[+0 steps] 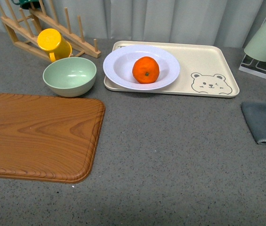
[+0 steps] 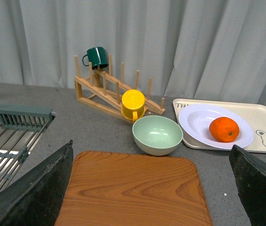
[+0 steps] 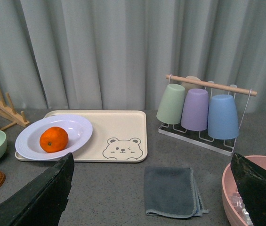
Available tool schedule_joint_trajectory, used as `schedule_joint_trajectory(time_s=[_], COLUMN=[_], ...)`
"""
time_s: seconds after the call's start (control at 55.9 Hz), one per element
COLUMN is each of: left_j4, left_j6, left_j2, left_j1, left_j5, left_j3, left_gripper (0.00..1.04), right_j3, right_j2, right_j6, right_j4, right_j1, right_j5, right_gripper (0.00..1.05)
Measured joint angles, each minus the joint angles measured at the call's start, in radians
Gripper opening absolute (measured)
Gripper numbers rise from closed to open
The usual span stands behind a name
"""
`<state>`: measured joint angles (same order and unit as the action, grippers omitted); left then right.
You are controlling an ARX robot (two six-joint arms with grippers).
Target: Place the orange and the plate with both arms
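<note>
Orange: I see it sitting in the deep centre of the plate, green stem spot facing the front camera.
Plate: rests on the left end of the cream bear-printed tray, its near rim hanging slightly over the tray's front edge.
Left gripper: fingers spread wide at both edges of its wrist view, nothing between them; it looks over the wooden board.
Right gripper: also spread wide and empty (only the dark finger tips show), above the counter near the grey cloth.
Mint bowl: just beside the plate's left side, apart from it, behind the board.
Yellow mug: lying against the wooden rack, behind the bowl.
Cups: three hang upside down on a rack, right of the tray.
Pink bowl: right of the cloth, partly hidden.
</note>
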<state>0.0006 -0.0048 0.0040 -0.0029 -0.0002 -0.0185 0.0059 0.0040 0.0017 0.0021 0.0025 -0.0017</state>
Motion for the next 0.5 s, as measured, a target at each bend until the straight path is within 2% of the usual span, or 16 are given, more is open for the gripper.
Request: schedule_joint_trajectory(time_s=[0.054,0.501], left_j4=[0.000,0.000], left_j6=[0.000,0.000], left_j2=[0.000,0.000], left_j1=[0.000,0.000], left_j5=[0.000,0.000], left_j3=[0.000,0.000], left_gripper=[0.98,0.98], right_j3=[0.000,0.000], right_j2=[0.000,0.000], right_j6=[-0.001,-0.001], right_j4=[0.000,0.000], right_j1=[0.000,0.000], right_j5=[0.000,0.000], right_gripper=[0.95,0.96])
